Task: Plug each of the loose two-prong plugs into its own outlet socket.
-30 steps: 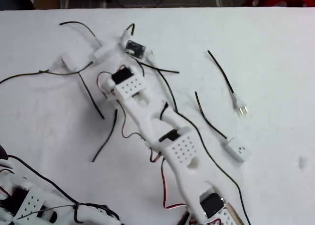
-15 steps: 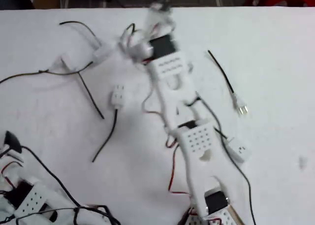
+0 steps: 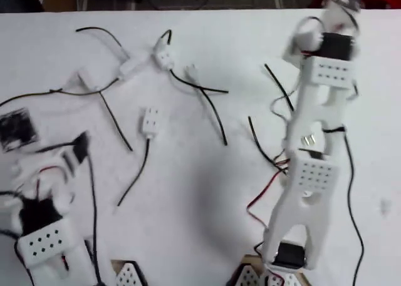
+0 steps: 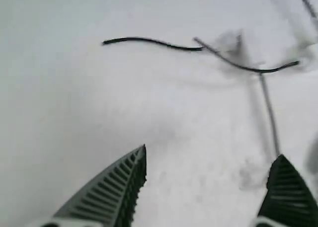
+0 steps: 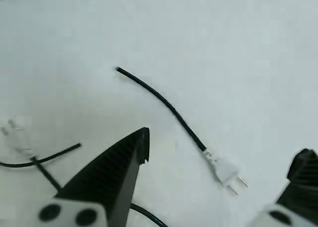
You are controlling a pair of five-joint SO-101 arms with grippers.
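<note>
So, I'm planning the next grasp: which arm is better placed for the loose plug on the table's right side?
Right, likely. Its wrist view shows the plug framed by its open end effector; the left arm is at the table's other side.

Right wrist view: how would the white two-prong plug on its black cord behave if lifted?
The plug looks small and probably light. Its thin cord lies curved with a loose end, so it would likely dangle limply. Pushed, it should slide, not roll.
</note>
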